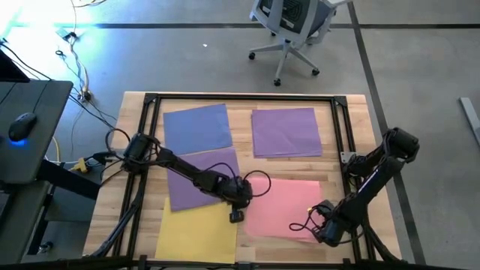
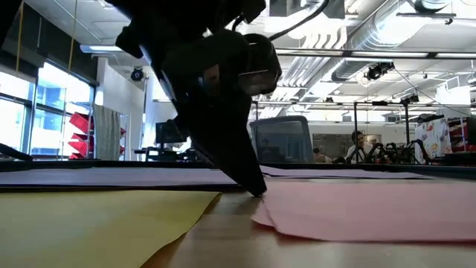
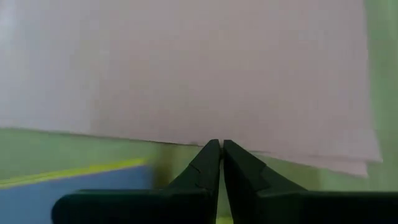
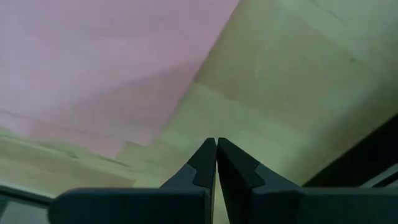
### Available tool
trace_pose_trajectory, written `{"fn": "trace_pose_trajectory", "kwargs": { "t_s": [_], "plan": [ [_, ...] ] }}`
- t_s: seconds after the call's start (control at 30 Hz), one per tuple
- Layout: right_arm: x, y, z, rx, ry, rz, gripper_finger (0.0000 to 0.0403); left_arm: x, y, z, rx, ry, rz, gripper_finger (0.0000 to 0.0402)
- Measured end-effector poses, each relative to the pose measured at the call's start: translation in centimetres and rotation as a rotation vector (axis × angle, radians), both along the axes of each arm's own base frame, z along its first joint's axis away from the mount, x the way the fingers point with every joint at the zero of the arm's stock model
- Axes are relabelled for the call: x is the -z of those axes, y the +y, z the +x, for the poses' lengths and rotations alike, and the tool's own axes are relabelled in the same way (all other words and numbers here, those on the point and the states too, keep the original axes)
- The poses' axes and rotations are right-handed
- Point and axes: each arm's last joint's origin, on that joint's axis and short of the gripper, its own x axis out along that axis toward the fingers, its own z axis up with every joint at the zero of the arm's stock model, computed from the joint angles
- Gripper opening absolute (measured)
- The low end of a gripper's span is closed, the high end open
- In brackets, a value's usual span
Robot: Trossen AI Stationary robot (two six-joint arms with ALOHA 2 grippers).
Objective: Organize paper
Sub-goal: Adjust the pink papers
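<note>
Five lots of paper lie flat on the wooden table: periwinkle blue (image 1: 196, 129) far left, purple (image 1: 285, 131) far right, a second purple (image 1: 196, 180) under my left arm, yellow (image 1: 196, 226) near left, and pink (image 1: 285, 208) near right. The pink shows as several stacked sheets (image 4: 93, 62). My left gripper (image 1: 247, 199) is shut, its tips down at the pink paper's left edge (image 3: 186, 140). My right gripper (image 1: 321, 234) is shut over bare wood (image 4: 280, 93), by the pink's near right corner. Whether it touches the table, I cannot tell. My left gripper (image 2: 258, 190) comes down slanting from the table's left, and its shut fingertips (image 3: 211, 152) meet the surface at the pink paper's left edge (image 2: 269, 195). Whether the tips rest on the paper or on the wood beside it, I cannot tell. The pink lies flat, with its near left corner (image 2: 266, 217) slightly raised.
A black metal frame (image 1: 247, 97) runs around the table and stands at its corners. Bare wood shows between the yellow (image 2: 89, 216) and pink (image 2: 372, 208) sheets. An office chair (image 1: 292, 22) stands beyond the far edge, and a desk with a mouse (image 1: 22, 124) to the left.
</note>
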Motion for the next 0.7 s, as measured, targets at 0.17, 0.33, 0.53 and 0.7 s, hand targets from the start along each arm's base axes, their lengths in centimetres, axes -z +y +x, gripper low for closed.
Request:
{"fn": "trace_pose_trajectory", "kwargs": {
  "t_s": [0.17,0.33,0.53,0.7],
  "plan": [
    [-1.3,0.5,0.6,-0.042,-0.123,0.021,0.0,-0.6,0.3,-0.5,-0.023,0.029,0.043,0.0],
    [-2.8,2.2,2.4,-0.104,-0.427,0.091,0.0,-0.6,0.8,-0.3,-0.048,0.024,0.059,0.0],
    [-2.6,3.7,4.4,-0.136,-0.666,0.131,0.0,-2.9,4.4,2.1,-0.122,-0.054,0.131,0.0],
    [-1.0,4.5,6.6,-0.202,-0.773,0.155,0.0,-3.6,8.7,3.3,-0.157,-0.076,0.188,0.0]
  ]
}}
